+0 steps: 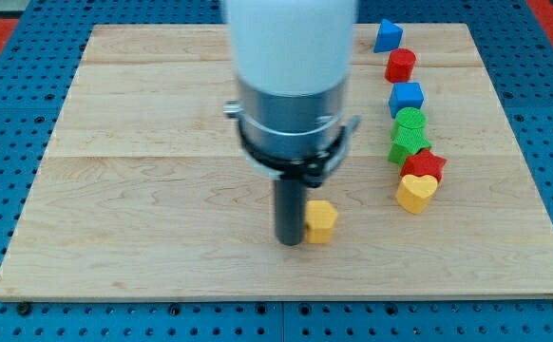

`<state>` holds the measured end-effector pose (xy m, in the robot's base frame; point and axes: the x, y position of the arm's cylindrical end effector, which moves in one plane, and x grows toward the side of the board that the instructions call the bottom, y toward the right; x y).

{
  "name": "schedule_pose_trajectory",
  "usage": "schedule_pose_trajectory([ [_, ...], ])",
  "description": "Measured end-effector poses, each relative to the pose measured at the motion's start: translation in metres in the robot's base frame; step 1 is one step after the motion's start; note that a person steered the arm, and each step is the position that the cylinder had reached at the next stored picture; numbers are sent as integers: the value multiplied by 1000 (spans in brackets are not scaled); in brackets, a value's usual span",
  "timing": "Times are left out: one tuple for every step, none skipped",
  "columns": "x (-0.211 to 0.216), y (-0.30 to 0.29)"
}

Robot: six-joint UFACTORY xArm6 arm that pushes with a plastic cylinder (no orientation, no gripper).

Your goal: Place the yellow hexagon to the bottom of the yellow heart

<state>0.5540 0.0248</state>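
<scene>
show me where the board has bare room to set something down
Bare: the whole stretch at the view's left of my tip, and the strip along the view's bottom below the yellow hexagon. Crowded: the view's right, where a column runs from the blue block down to the yellow heart.

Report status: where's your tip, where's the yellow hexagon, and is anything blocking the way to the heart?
My tip touching yellow hexagon on its left. Yellow heart up-right, hexagon not yet below it. Path between clear.
</scene>
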Motion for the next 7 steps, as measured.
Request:
schedule_pose_trajectory([
  [-2,-7],
  [-8,-16],
  [-7,5],
  [-6,45],
  [-8,17],
  [-26,16],
  [-27,42],
])
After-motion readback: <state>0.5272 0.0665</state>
